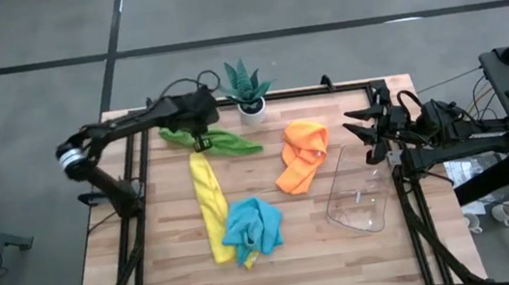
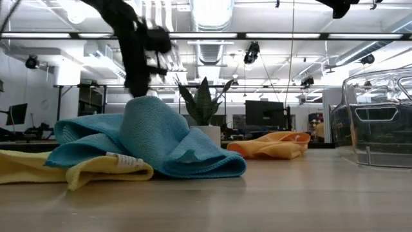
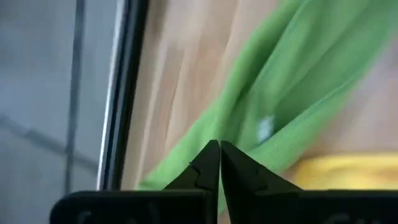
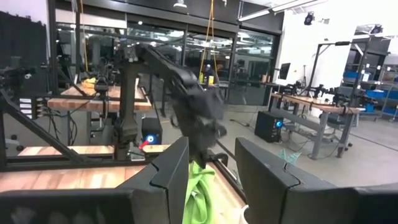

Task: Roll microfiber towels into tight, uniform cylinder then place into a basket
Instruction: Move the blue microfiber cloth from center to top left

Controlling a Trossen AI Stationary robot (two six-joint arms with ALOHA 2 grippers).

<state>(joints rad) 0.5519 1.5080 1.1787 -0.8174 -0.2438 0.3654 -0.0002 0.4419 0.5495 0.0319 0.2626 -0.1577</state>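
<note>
— While the left gripper (image 1: 201, 144) hangs near the table's far left corner, what are its fingers (image 3: 208, 163) doing?
— They are pressed together, tip to tip, with nothing clamped between them. Right below them lies the green towel (image 1: 210, 139), stretched out in a long strip beside the table's far edge, with one end of the yellow towel (image 1: 209, 206) just next to it.

— And the yellow one, how does it lie?
— As a long narrow band running from the green towel toward the near edge. The light blue towel (image 1: 253, 226) sits crumpled on its near end, overlapping it.

— Where is the orange towel (image 1: 301, 155)?
— Loosely bunched around the middle of the table, between the yellow towel and the basket (image 1: 355, 190). The basket is clear and stands by the right edge; no towel is in it.

— What about the right gripper (image 1: 362, 131)?
— It hovers off the table over the right edge, beside the basket's far end, its fingers (image 4: 168, 177) parted and holding nothing.

— Anything else on the table?
— A potted plant (image 1: 248, 87) at the middle of the far edge, just beyond the green towel.
</note>
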